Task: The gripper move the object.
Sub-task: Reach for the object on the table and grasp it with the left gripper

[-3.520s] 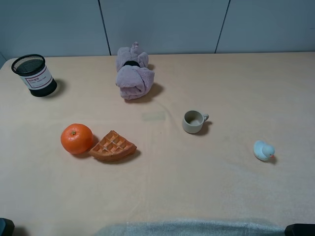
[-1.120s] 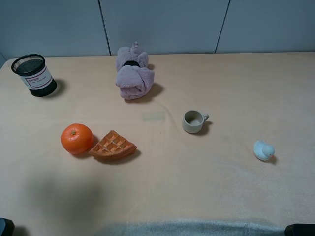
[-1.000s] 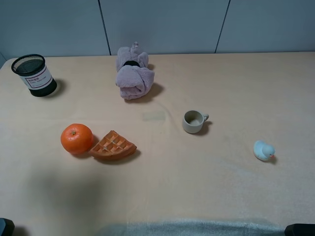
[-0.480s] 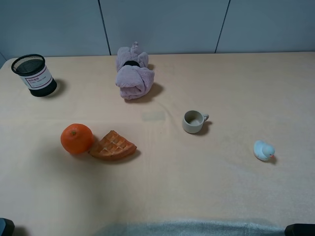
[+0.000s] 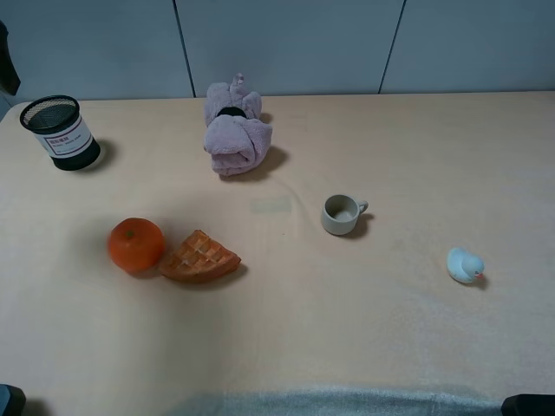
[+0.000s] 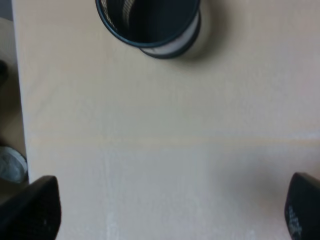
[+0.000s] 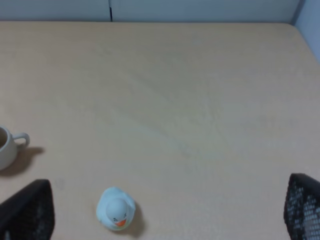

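From the high camera you have the pen cup (image 5: 61, 132) standing upright at the far left corner of the table (image 5: 408, 156), well apart from everything else. A mauve bundled cloth (image 5: 234, 130) lies at the far middle, an orange (image 5: 135, 244) touches a waffle piece (image 5: 199, 256) on the near left, a small mug (image 5: 341, 214) sits near the centre, and a pale blue duck (image 5: 464, 264) rests to the right. In the left wrist view you look down on the cup (image 6: 150, 22), its open mouth showing and its white label just visible under the rim; it stands close to the table's edge. The left tool (image 6: 167, 212) is spread wide, with its two dark tips at opposite edges of the picture, holding nothing and clear of the cup. In the right wrist view the right tool (image 7: 165, 210) is likewise spread wide and empty, with the duck (image 7: 116, 207) between its tips and the mug (image 7: 7, 145) off to one side.
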`<state>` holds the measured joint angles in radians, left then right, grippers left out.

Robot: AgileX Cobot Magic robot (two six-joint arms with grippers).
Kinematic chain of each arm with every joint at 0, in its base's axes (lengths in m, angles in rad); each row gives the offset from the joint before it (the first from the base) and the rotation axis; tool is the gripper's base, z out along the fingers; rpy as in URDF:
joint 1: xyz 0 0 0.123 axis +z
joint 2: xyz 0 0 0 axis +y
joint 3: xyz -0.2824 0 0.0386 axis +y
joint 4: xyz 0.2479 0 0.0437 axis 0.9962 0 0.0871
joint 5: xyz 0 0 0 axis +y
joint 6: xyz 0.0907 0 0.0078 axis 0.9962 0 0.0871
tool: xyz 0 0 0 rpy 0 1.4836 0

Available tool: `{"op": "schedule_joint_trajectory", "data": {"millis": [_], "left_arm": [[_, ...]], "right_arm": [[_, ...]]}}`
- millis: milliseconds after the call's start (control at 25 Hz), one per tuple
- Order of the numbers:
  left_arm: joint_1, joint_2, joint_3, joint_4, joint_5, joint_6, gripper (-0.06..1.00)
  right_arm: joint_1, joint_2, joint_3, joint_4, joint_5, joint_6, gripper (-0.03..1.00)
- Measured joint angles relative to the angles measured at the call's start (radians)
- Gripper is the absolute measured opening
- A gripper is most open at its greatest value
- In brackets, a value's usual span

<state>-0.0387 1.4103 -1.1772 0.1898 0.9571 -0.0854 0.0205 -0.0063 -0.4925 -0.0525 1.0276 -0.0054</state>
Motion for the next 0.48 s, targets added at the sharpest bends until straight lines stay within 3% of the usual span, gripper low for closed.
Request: {"op": "schedule_joint_trajectory", "data": {"millis": [480], "left_arm": [[0.0, 0.233, -0.129, 0.016, -0.032, -0.002, 0.88]], "right_arm": [[0.0, 0.0, 0.0, 0.0, 0.0, 0.0, 0.69]]}}
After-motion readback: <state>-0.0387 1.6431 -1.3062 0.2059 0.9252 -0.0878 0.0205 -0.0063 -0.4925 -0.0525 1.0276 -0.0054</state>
